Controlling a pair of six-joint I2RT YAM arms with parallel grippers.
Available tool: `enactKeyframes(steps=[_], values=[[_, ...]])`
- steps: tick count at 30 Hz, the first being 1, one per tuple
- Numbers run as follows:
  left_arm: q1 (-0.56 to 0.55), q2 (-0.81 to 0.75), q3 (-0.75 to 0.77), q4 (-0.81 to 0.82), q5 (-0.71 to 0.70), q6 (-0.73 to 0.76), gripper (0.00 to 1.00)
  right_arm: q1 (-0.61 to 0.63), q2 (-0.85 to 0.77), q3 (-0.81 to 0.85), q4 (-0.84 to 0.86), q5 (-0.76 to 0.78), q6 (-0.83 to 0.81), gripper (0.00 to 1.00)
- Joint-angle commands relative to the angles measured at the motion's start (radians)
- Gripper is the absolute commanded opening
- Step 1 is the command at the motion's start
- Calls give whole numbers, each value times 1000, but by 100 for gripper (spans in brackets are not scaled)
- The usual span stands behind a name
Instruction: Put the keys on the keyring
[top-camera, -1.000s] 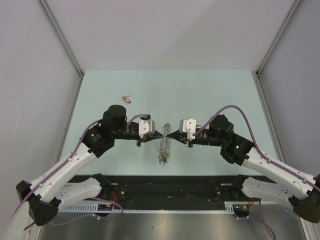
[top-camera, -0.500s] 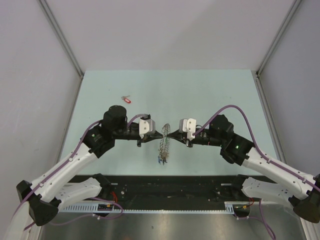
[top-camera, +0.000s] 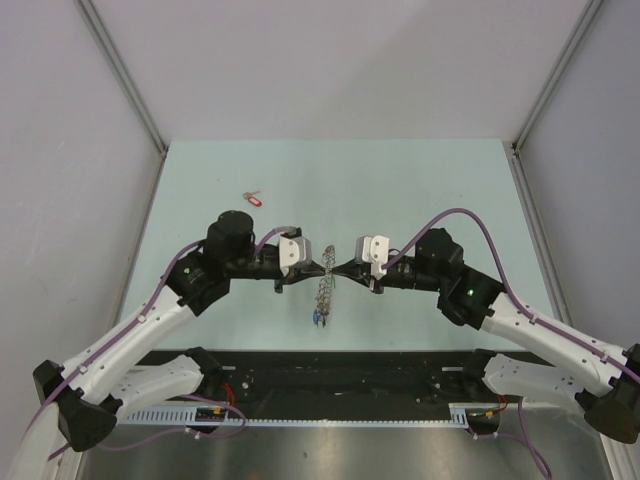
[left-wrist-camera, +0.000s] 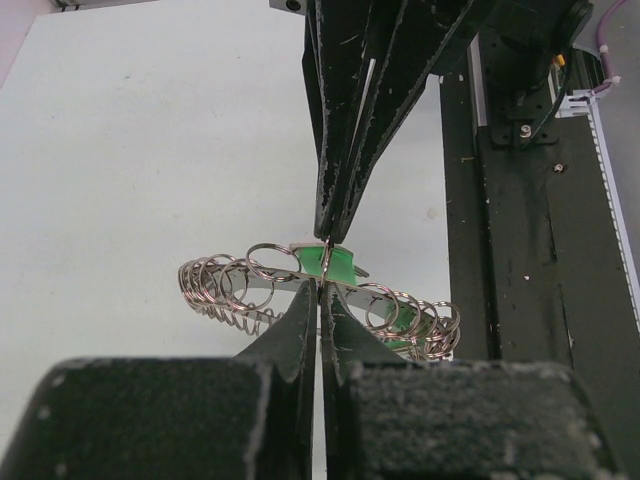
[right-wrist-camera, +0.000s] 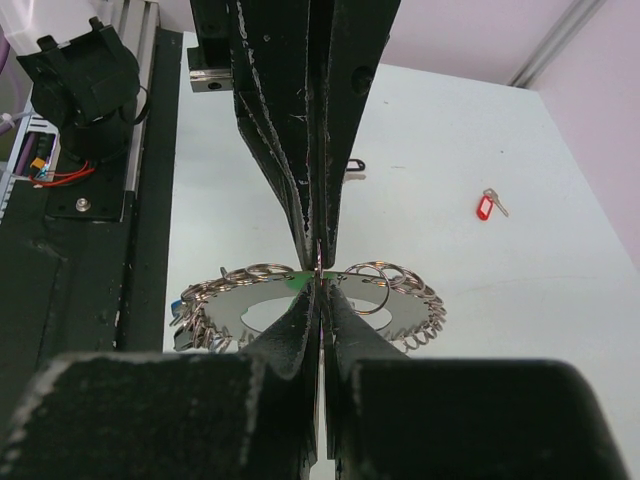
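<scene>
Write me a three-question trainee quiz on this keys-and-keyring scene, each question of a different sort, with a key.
1. True or false: the red-tagged key already hangs on the keyring.
2. Where do the left pincer and the right pincer meet tip to tip? A) at the green tag by the keyring's rim; B) over the red-tagged key; C) nowhere, they sit at opposite table edges.
3. Fill in: both pincers' jaws are ____.

Key: 1 false, it lies alone on the table, toward the far left. 2 A. 3 shut.
</scene>
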Motion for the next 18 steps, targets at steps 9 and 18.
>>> enactKeyframes(steps=[9, 18], values=[[-5, 3, 37, 44, -82, -29, 0, 5, -58, 15, 7, 6, 8, 0], [3, -20, 17, 80, -45, -41, 0, 5, -53, 16, -32, 26, -11, 0]])
